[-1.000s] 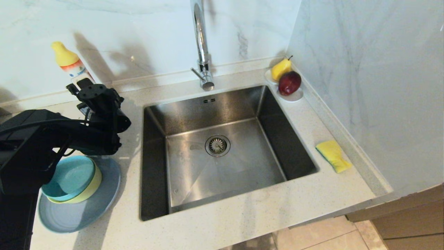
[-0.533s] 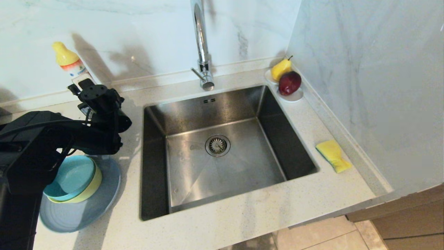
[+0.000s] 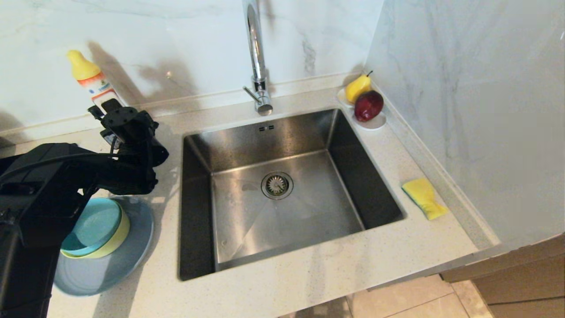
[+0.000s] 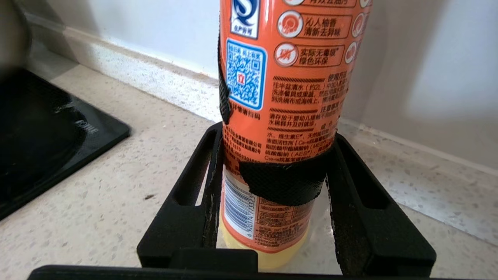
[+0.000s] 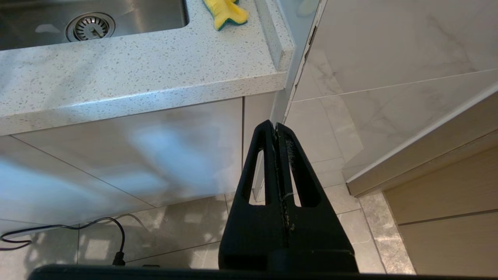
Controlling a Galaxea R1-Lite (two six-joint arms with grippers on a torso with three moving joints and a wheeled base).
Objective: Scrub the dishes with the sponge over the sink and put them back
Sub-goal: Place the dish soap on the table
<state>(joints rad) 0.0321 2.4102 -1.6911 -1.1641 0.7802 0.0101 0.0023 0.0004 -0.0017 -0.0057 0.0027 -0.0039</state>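
Countertop (image 3: pixel 309 274) — left end effector (image 4: pixel 272 171) gripping bottle (image 4: pixel 288 97)

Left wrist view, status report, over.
Left tool shut on detergent bottle at the back wall. Right tool shut, parked in front of the counter. Dishes stacked, sponge untouched right of sink.

place: home kitchen | clues: steel sink (image 3: pixel 282 194) with tall tap (image 3: pixel 256 53), stone counter (image 3: pixel 309 274), dish soap bottle (image 3: pixel 90 81), sponge (image 3: pixel 423 198), bowls (image 3: pixel 95 229), fruit (image 3: pixel 364 99)

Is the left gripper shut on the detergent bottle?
Yes: the left gripper has its fingers pressed against both sides of the detergent bottle.
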